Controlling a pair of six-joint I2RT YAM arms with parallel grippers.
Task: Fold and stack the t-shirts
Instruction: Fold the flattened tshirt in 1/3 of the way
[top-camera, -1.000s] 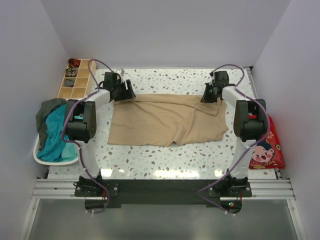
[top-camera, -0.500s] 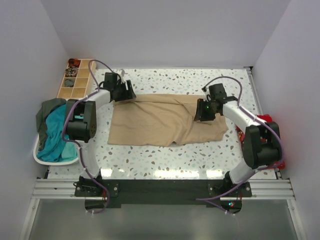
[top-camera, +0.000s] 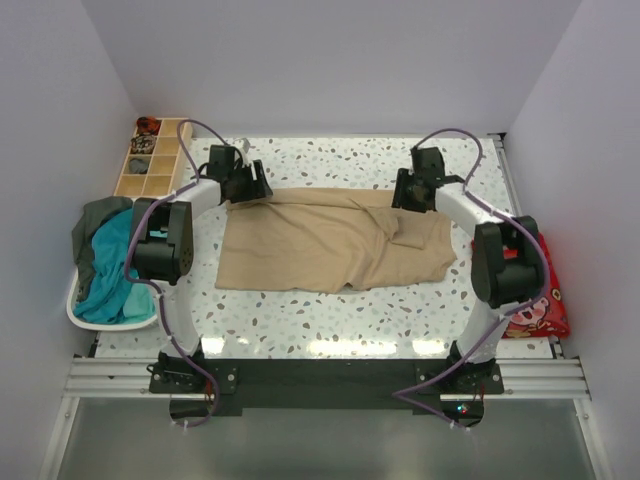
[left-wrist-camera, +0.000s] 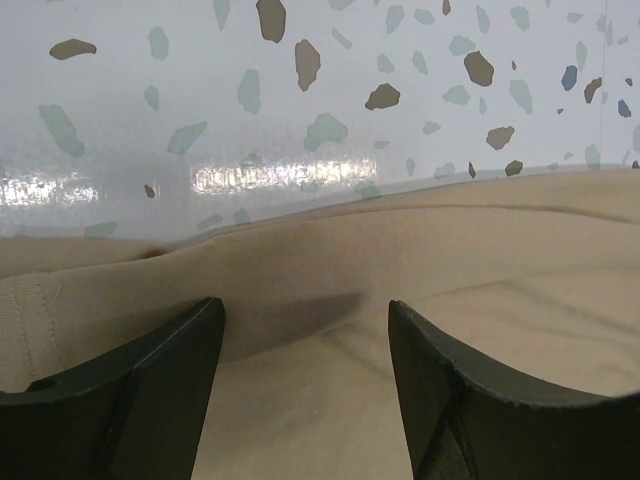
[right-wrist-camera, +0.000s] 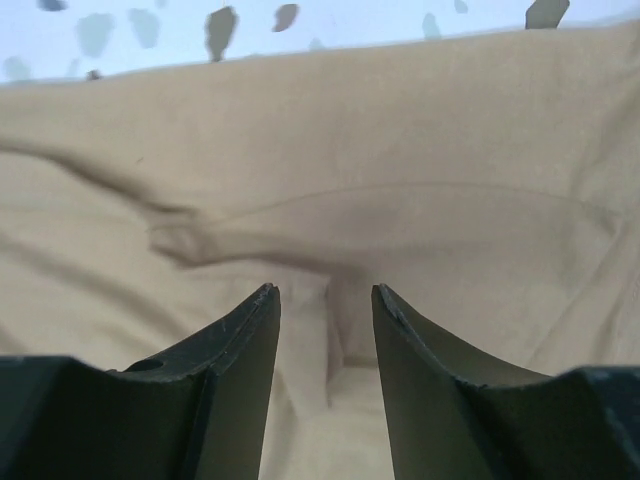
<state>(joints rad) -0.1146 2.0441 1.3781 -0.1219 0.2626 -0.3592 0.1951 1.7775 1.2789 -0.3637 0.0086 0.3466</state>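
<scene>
A teal shirt is lying in the basket; the left claw is standing spread at the beige shirt's far-left edge on the table. The right claw is hanging parted over the rumpled far-right corner, pinching nothing. Closing there risks catching bunched layers, leaving the fold crooked.
</scene>
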